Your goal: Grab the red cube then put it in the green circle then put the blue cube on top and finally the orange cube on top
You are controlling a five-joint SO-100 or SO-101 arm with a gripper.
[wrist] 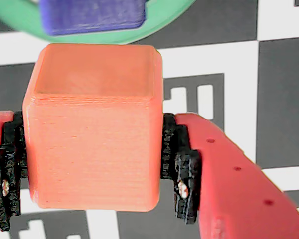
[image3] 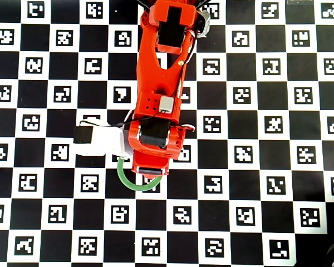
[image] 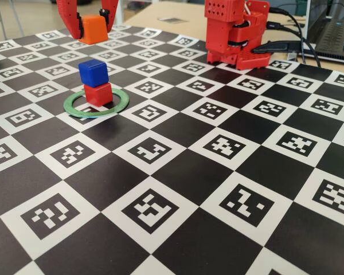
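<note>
Checkerboard matting (image: 178, 189) carries the blue cube (image: 93, 73) stacked on the red cube (image: 98, 94). Pinching the orange cube (image: 93, 29), the claw (image: 93, 23) could knock that stack over if it comes in low.

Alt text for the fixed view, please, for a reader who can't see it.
A red gripper holds the orange cube above a checkerboard mat, behind a blue cube stacked on a red cube inside a green ring. The arm's red base stands at upper right.

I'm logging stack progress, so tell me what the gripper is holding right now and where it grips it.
The gripper holds the orange cube, with its black pads pressed against two opposite side faces, near the cube's lower half in the wrist view.
</note>
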